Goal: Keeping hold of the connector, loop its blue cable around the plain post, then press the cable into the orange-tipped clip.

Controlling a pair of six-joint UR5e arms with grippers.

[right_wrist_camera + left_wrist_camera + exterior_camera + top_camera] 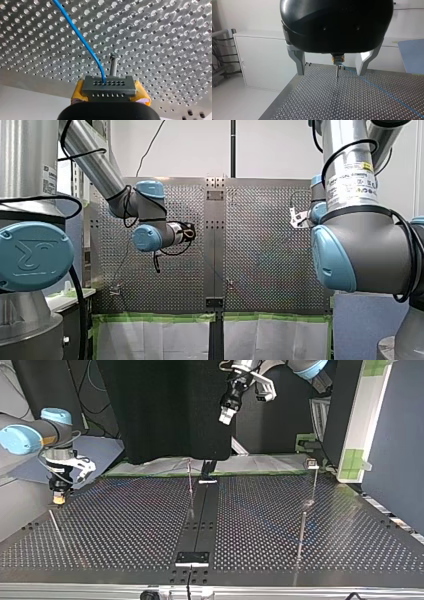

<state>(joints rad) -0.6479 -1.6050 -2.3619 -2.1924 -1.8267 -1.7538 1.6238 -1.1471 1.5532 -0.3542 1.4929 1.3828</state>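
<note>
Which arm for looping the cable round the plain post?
Right. My right gripper is shut on the grey multi-hole connector trailing the thin blue cable, with the plain metal post just ahead. My left gripper hangs open, empty, raised high.

The rear wall (190,145) is white and plain, and a black vertical pole (232,147) stands against it in the front view. The desk (125,525) is perforated metal. One edge is trimmed with green tape (150,317), with white sheeting (150,340) beyond it. In the top view a black screen (170,405) hangs past the desk's far edge. A dark blue partition (395,435) stands at that view's right, beside a white frame (357,410) patched with green tape. The left wrist view shows a white cabinet (264,65) against a white wall, a pale floor (234,102), and dark cables (219,70) bundled beside the cabinet.
</note>
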